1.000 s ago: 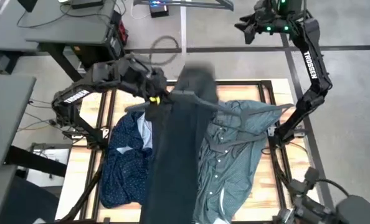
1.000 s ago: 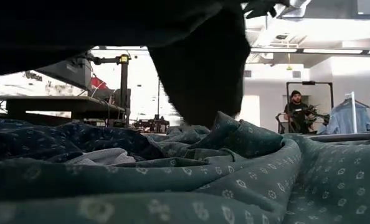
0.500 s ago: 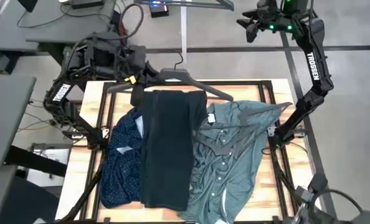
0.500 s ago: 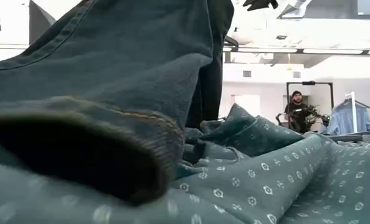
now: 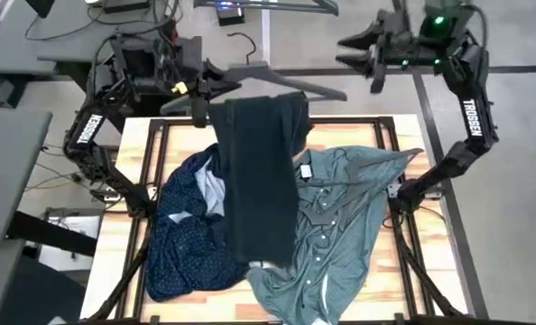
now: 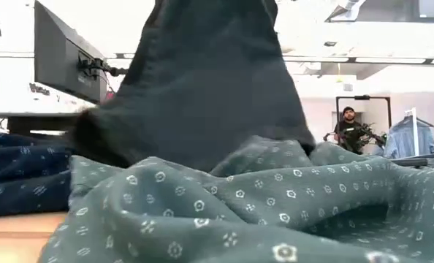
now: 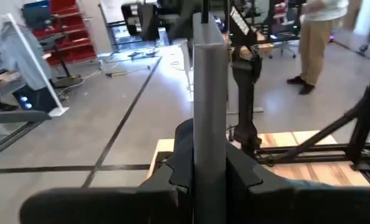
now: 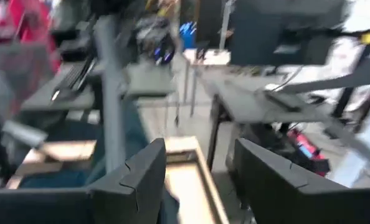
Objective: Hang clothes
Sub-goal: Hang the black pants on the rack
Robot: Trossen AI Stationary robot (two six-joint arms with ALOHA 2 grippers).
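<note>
The dark charcoal jeans (image 5: 254, 171) hang folded over a black hanger (image 5: 277, 79), which is held up over the table's far edge. Their lower end (image 5: 266, 253) reaches down onto the shirts and shows in the low view as the jeans (image 6: 202, 80). My left gripper (image 5: 194, 92) is shut on the hanger at its left end. The teal-green shirt (image 5: 358, 208) lies spread on the right half of the table, the navy dotted shirt (image 5: 182, 239) on the left half. My right gripper (image 5: 363, 54) stands open in the air beyond the table's far right corner, with nothing between its fingers (image 8: 135, 180). My left gripper pinches the hanger's left shoulder arm (image 7: 208, 137) between its two fingers (image 7: 175, 180), near that arm's left end. The fingers come from the table's left side, roughly level. The hanger is lifted clear, about level, its hook (image 5: 241, 43) pointing away from the table, with the jeans draped over it.
The wooden table top (image 5: 151, 135) sits in a black frame (image 5: 412, 244). Desks with monitors (image 5: 97, 36) stand beyond the far left corner. A person (image 6: 346, 128) and a clothes rack (image 6: 410, 135) are far back in the room.
My left gripper has risen and gone toward the table's far edge with the hanger. The jeans have been drawn up and toward the far edge; their lower end has slid off the near part of the shirts. My right gripper has swung a little toward the hanger.
</note>
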